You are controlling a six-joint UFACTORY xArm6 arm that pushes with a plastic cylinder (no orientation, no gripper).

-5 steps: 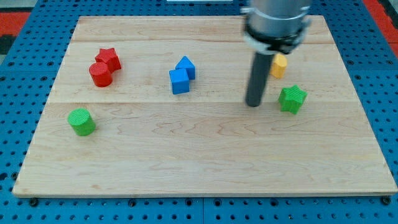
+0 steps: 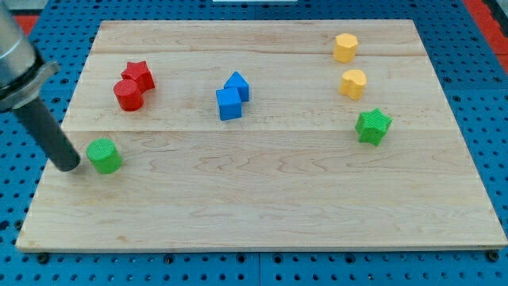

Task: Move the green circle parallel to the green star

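The green circle point(image 2: 104, 155) sits near the left edge of the wooden board point(image 2: 262, 214). The green star point(image 2: 373, 125) sits far across the board on the right, a little higher in the view. My tip point(image 2: 67, 167) rests on the board just left of the green circle, very close to it or touching; I cannot tell which. The dark rod slants up to the arm's grey body at the top left corner.
A red star point(image 2: 139, 75) and a red cylinder point(image 2: 128, 95) sit together at the upper left. A blue cube point(image 2: 228, 104) and another blue block point(image 2: 237, 85) sit mid-board. Two yellow blocks point(image 2: 345, 48) point(image 2: 353, 83) lie above the green star.
The rod has swept from beside the green star on the right all the way to the left side of the green circle. No block has moved.
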